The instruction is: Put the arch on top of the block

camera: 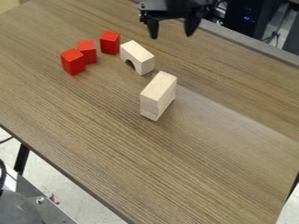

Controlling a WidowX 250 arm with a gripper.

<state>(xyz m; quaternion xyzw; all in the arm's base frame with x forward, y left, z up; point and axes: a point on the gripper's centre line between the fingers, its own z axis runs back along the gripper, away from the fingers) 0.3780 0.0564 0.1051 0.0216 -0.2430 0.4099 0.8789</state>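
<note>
Right, I'm facing the pick-up: the tool is hanging spread by the far edge of the surface, the arch is standing near the block, and gripping it is requiring lowering first

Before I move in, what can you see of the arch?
The arch is a small, pale, plain block that looks like wood, with flat sides and a rounded cut-out in its underside. It stands upright on its two feet on the table, opening downward, its flat top bare. It sits between the nearest red block and the larger pale block, apart from the pale one; whether it touches the red one I can't tell. The open gripper isn't touching it.
</note>
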